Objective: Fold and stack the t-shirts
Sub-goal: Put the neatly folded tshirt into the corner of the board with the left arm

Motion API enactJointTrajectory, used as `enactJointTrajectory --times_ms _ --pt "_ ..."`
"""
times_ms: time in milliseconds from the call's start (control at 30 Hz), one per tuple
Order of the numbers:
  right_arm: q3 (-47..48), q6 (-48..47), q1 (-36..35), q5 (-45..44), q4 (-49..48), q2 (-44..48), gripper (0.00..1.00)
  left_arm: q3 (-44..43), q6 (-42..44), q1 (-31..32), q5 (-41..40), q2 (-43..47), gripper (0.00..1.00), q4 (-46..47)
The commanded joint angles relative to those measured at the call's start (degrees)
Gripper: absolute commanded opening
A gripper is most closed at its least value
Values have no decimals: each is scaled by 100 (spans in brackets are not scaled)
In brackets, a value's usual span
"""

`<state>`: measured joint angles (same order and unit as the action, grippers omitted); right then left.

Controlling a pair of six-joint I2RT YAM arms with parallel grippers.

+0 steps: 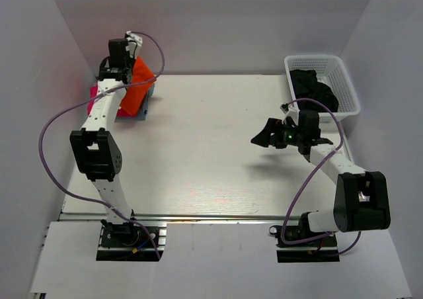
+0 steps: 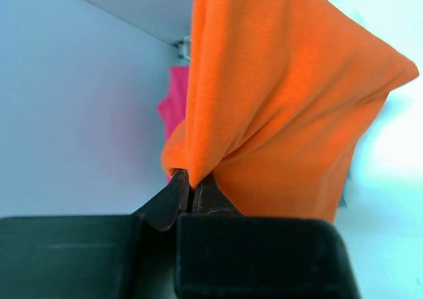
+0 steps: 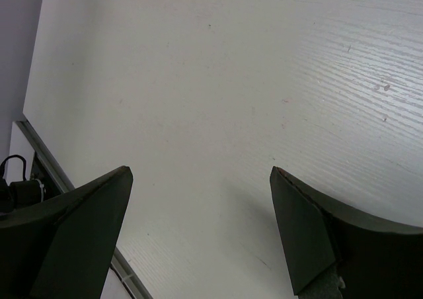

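No legible txt, labels, brands, nos. or signs in any of the 3 views. Plain fabric, no print, on orange t-shirt [image 2: 277, 100].
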<state>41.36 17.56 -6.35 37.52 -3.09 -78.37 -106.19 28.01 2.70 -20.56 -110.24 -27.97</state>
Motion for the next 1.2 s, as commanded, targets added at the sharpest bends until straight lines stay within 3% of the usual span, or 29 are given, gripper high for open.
enactJointTrajectory --times_ms 0,267,433,1167 --pt "214 10 28 142 -183 -64 90 -603 -208 -313 60 213 0 134" --pt "398 81 28 326 -201 -354 90 -736 -366 -779 1025 -304 0 -226" --pt "460 46 11 326 -165 -416 90 -1000 -595 -841 1080 -569 0 -446" --pt "390 89 11 643 -411 -521 90 -1580 -1491 -841 2178 72 0 -754"
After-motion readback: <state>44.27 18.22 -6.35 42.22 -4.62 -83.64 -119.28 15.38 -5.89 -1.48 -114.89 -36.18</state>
